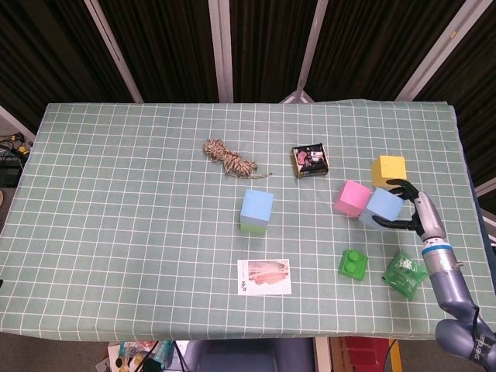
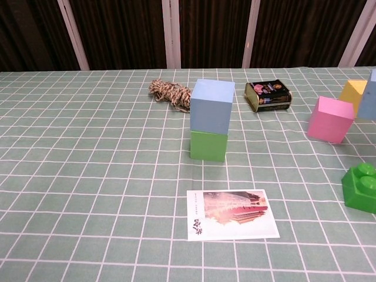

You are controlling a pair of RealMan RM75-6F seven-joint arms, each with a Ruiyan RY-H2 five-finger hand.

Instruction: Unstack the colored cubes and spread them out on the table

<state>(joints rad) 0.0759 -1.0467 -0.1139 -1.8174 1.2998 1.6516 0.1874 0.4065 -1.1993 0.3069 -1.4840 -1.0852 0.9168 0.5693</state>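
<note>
My right hand (image 1: 415,210) grips a light blue cube (image 1: 384,208) at the right side of the table, just right of the pink cube (image 1: 353,197) and below the yellow cube (image 1: 388,170). In the chest view only a sliver of that held cube (image 2: 370,94) shows at the right edge, beside the pink cube (image 2: 330,119) and the yellow cube (image 2: 353,92). Near the table's middle a second blue cube (image 1: 257,206) sits stacked on a green cube (image 1: 253,228); the chest view shows the blue cube (image 2: 212,106) on the green cube (image 2: 209,145). The left hand is out of sight.
A coil of rope (image 1: 227,158) and a dark tin (image 1: 310,161) lie farther back. A green toy brick (image 1: 354,263) and a green crumpled packet (image 1: 404,273) sit near the right front. A picture card (image 1: 264,277) lies near the front edge.
</note>
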